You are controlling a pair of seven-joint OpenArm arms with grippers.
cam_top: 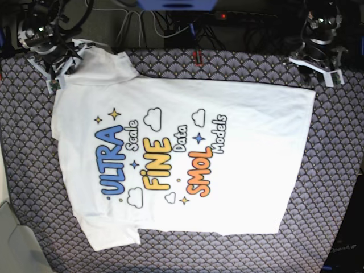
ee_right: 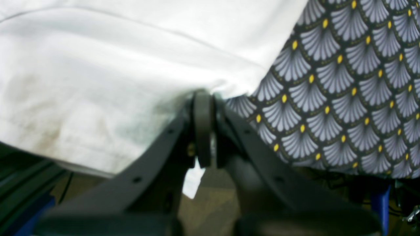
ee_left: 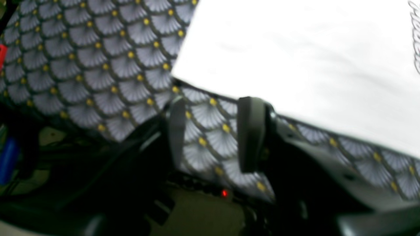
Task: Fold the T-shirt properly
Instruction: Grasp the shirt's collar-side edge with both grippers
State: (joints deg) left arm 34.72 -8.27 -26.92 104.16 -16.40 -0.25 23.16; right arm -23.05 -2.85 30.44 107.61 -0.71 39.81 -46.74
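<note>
The right claw [ee_right: 204, 98] pinches the T-shirt [ee_right: 108, 68] edge (over a fan-patterned cloth [ee_right: 344, 95]).

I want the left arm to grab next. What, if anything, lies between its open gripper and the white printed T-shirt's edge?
Nothing visible does. The left gripper stands open over bare fan-patterned tablecloth, just short of the white cotton T-shirt hem; only cloth lies between them.

Fan-patterned grey tablecloth [cam_top: 341, 170], dark cables [cam_top: 170, 23] behind
</note>
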